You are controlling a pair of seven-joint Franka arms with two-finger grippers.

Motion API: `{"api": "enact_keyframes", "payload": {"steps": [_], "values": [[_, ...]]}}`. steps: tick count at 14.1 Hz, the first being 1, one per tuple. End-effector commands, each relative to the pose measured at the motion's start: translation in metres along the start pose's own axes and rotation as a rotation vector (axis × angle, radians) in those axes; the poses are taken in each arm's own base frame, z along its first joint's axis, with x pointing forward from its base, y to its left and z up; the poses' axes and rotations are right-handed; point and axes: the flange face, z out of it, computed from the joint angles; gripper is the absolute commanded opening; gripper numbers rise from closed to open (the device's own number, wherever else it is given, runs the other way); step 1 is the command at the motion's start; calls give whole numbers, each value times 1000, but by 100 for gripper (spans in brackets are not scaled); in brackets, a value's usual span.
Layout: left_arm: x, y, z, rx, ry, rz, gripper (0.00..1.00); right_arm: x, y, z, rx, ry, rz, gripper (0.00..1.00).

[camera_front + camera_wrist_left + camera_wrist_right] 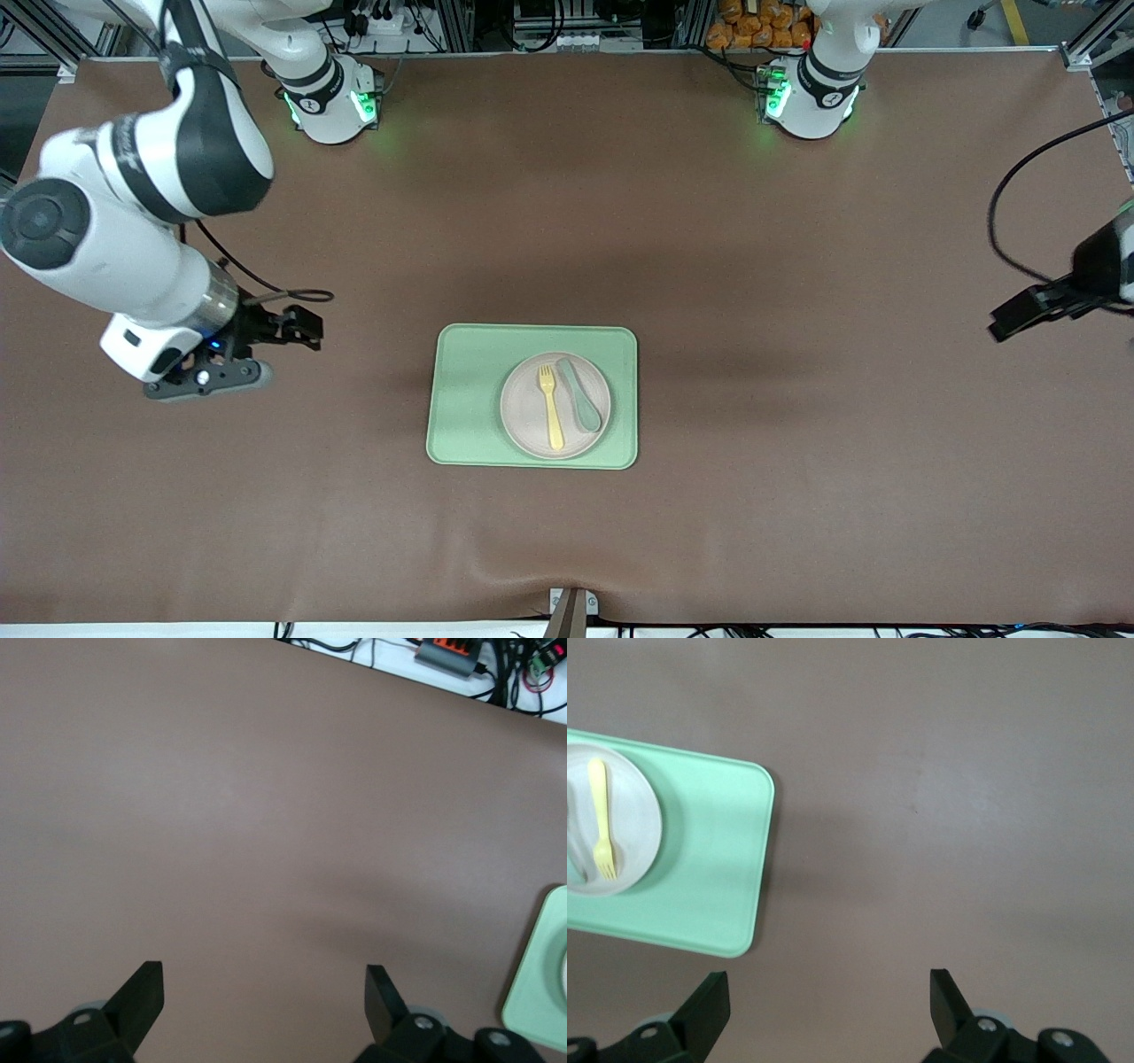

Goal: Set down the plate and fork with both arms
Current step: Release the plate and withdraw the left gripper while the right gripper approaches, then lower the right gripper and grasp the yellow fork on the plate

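- Broadly, a brown table (567, 221) fills the front view, with both arm bases along its top edge.
- Next in size, the right arm (133, 204) reaches out over its own end of the table; the right gripper (828, 992) hangs over bare cloth with its fingers (709, 1001) spread wide and nothing between them.
- Only the tip of the left arm (1103, 266) shows at its end of the table; the left gripper (264, 988) is over bare cloth too, fingers (142, 988) spread apart and empty.
- A light green tray (469, 399) lies in the middle of the table, well apart from both grippers.
- On the tray sits the plate (527, 416), toward the left arm's end of it.
- On the plate lie the fork (551, 408) and, just beside it toward the left arm's end, a green spoon (582, 397), both lengthwise, fork tines pointing to the bases.
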Motion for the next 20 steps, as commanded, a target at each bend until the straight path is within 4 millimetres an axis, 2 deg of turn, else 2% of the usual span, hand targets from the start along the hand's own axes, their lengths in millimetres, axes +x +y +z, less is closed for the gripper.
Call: {"api": "enact_keyframes", "payload": {"steps": [1, 6, 7, 10, 11, 13, 14, 15, 17, 18, 19, 20], "values": [[-21, -3, -20, -1, -21, 38, 100, 22, -25, 23, 23, 32, 51, 100], [-40, -1, -39, -32, -46, 84, 100, 42, -82, 87, 34, 53, 56, 100], [-40, -2, -41, -32, -43, 101, 100, 46, -99, 99, 34, 53, 85, 100], [-52, -5, -46, -26, -42, 143, 100, 52, -177, 143, 21, 75, 136, 100], [-60, -2, -49, -23, -39, 157, 100, 53, -194, 158, 16, 100, 138, 100], [-67, -11, -54, -29, -38, 158, 100, 57, -217, 179, 30, 116, 159, 100], [-68, -9, -54, -42, -42, 159, 100, 55, -240, 188, 34, 125, 147, 100], [-69, -8, -53, -49, -46, 160, 100, 58, -251, 197, 31, 135, 166, 100], [-66, -2, -49, -50, -44, 168, 100, 56, -267, 216, 8, 151, 170, 91], [-65, -1, -48, -49, -41, 169, 100, 57, -269, 219, 13, 168, 168, 86], [-65, -1, -48, -48, -40, 169, 100, 57, -269, 230, 11, 164, 166, 83], [-65, -1, -49, -45, -38, 170, 100, 55, -272, 235, 13, 164, 163, 82]]}}
